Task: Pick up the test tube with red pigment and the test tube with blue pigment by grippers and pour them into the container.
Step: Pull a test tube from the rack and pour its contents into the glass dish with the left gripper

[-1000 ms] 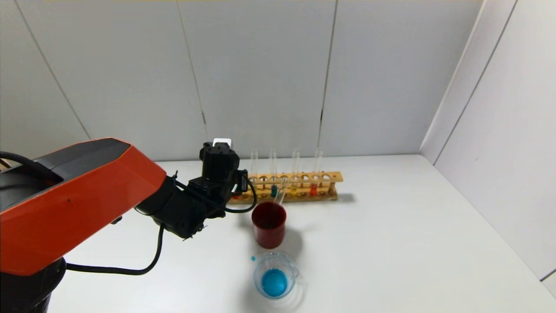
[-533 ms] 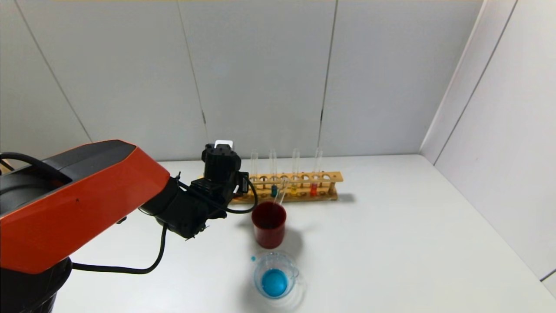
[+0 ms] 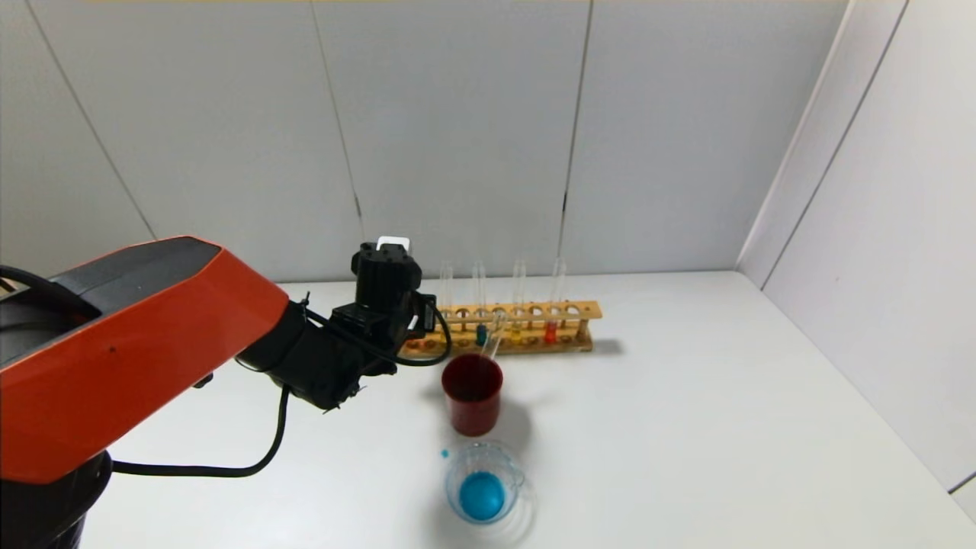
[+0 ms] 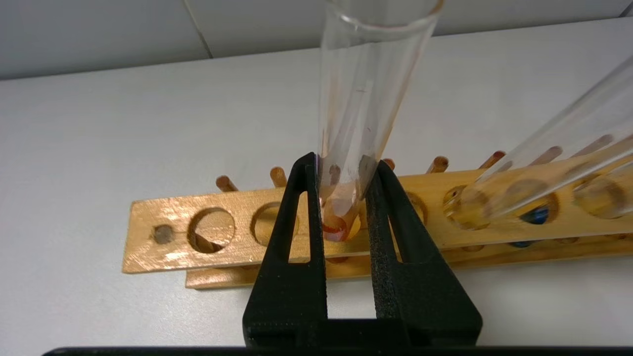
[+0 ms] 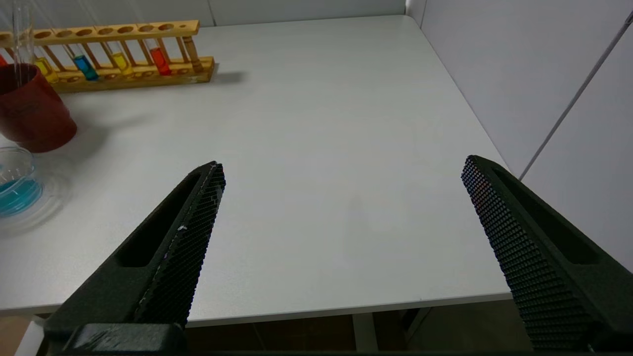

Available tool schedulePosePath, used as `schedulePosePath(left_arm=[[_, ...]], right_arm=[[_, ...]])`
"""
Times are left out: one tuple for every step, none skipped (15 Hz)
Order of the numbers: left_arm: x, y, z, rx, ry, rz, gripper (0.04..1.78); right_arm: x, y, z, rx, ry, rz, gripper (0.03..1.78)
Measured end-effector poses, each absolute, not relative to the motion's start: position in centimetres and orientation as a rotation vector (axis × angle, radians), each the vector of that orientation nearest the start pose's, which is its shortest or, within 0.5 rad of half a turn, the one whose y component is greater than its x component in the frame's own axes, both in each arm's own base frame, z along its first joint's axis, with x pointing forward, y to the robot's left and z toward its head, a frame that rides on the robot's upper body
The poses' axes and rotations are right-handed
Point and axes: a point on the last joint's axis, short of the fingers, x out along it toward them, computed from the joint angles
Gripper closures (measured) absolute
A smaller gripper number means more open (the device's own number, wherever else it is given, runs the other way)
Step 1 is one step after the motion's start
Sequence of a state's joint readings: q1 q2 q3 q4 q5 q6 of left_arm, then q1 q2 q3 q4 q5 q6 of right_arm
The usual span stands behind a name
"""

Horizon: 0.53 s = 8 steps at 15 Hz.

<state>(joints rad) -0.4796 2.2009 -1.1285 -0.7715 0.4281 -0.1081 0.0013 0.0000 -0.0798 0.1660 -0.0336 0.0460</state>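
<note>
My left gripper [image 4: 341, 160] is shut on the test tube with red pigment [image 4: 361, 89] at the left end of the wooden rack [image 3: 579, 311]. The tube stands upright, its round bottom with red-orange liquid below the rack's top board. In the head view the left wrist [image 3: 386, 293] hides this tube. The test tube with blue pigment [image 3: 480, 334] stands in the rack, also seen in the right wrist view [image 5: 85, 66]. The container [image 3: 509, 457], a clear glass cup, holds blue liquid at the table's front. My right gripper [image 5: 342, 165] is open and empty over the front right edge.
A dark-red cup [image 3: 473, 396] stands between rack and container with an empty tube [image 3: 492, 343] leaning in it. The rack also holds two yellow tubes [image 5: 121, 63] and a second red tube [image 3: 550, 332] near its right end. A blue drop [image 3: 444, 454] lies beside the container.
My left arm and gripper have risen slightly at the rack's left end. Nothing else has moved.
</note>
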Motion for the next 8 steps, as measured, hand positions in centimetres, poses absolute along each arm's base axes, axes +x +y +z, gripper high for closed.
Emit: schedulePosePath(left_arm=[[38.0, -18.7, 10.5, 0.032, 0.265, -0.037, 1.52], [38.0, -18.6, 11.7, 0.037, 0.254, -0.036, 1.52], [38.0, -18.6, 12.9, 0.038, 0.245, -0.036, 1.52], [38.0, -18.6, 14.4, 0.036, 0.233, -0.034, 1.52], [38.0, -18.5, 15.8, 0.033, 0.220, -0.031, 1.52], [37.8, -18.4, 17.1, 0.029, 0.208, -0.029, 1.52], [37.6, -18.2, 18.5, 0.028, 0.192, -0.028, 1.52], [37.4, -17.9, 19.6, 0.028, 0.176, -0.026, 1.52]], right_arm=[[-3.0, -0.1, 8.0, 0.044, 0.085, -0.034, 0.06], [-3.0, -0.1, 8.0, 0.044, 0.085, -0.034, 0.06], [-3.0, -0.1, 8.0, 0.044, 0.085, -0.034, 0.06], [-3.0, -0.1, 8.0, 0.044, 0.085, -0.034, 0.06], [-3.0, -0.1, 8.0, 0.044, 0.085, -0.034, 0.06], [-3.0, -0.1, 8.0, 0.044, 0.085, -0.034, 0.06], [-3.0, -0.1, 8.0, 0.044, 0.085, -0.034, 0.06], [-3.0, -0.1, 8.0, 0.044, 0.085, -0.034, 0.06]])
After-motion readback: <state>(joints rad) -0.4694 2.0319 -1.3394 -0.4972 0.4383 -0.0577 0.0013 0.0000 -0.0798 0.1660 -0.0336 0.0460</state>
